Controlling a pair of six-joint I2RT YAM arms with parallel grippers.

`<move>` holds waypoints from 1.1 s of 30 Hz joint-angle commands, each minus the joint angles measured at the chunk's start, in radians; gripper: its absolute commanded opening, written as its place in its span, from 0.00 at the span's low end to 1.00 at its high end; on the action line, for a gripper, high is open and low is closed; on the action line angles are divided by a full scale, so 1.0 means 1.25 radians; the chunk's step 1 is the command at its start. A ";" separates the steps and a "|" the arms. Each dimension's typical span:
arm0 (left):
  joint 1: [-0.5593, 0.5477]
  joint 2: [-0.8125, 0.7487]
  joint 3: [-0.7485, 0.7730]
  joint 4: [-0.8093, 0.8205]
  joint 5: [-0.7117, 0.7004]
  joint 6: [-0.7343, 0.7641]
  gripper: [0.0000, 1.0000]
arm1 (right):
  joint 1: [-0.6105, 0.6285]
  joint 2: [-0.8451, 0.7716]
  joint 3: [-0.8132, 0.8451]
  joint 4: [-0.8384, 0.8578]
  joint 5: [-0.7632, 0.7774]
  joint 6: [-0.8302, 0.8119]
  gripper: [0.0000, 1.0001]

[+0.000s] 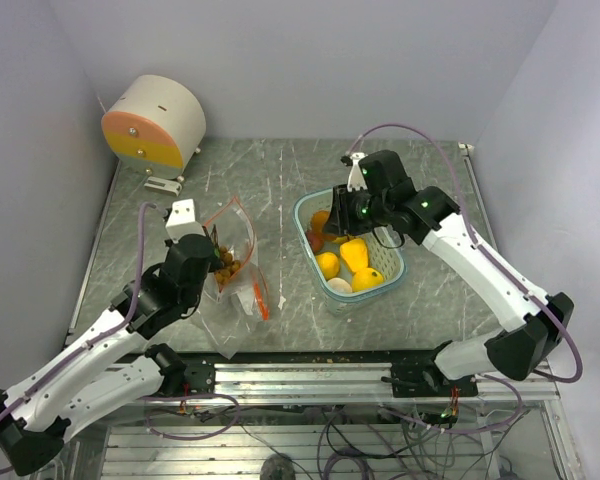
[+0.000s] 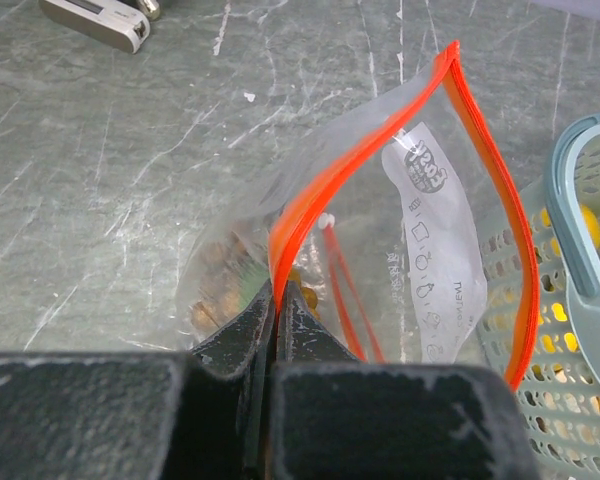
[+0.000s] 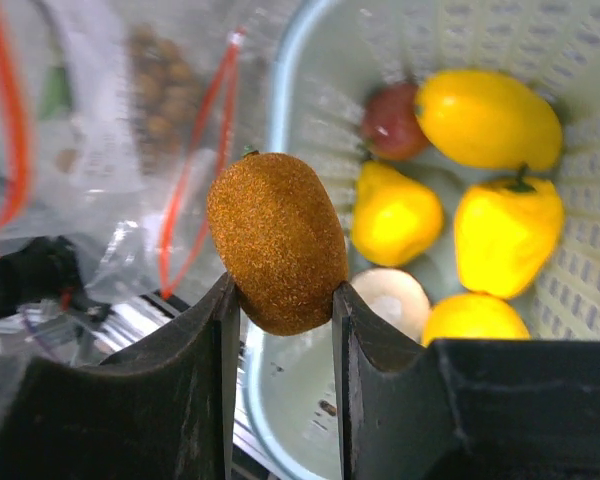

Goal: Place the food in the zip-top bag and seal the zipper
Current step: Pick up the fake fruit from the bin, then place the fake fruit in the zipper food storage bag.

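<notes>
My left gripper [image 2: 276,300] is shut on the orange zipper rim of the clear zip-top bag [image 2: 420,215], holding its mouth open. In the top view it [image 1: 216,264] sits at the bag [image 1: 238,262], with brown-purple grapes [image 1: 229,267] inside. My right gripper [image 3: 283,295] is shut on a brown fuzzy oval fruit [image 3: 276,250] above the back-left part of the light-blue basket [image 3: 280,90]. Several yellow fruits [image 3: 488,118], a dark red fruit [image 3: 390,122] and a pale round item [image 3: 397,300] lie in the basket [image 1: 398,276]. The right gripper [image 1: 331,216] hovers over the basket's left side.
A round white and orange device [image 1: 155,122] stands at the back left, with a small metal piece [image 1: 165,184] beside it. A metal rail [image 1: 310,375] runs along the near table edge. White walls close in the left, back and right.
</notes>
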 commanded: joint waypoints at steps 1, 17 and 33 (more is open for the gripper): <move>0.002 0.010 0.008 0.061 0.020 0.000 0.07 | 0.002 -0.023 0.006 0.129 -0.174 0.034 0.00; 0.002 0.007 0.004 0.083 0.051 -0.010 0.07 | 0.167 0.125 0.044 0.498 -0.168 0.186 0.00; 0.002 0.022 0.001 0.090 0.057 -0.006 0.07 | 0.230 0.178 0.092 0.350 0.021 0.098 0.82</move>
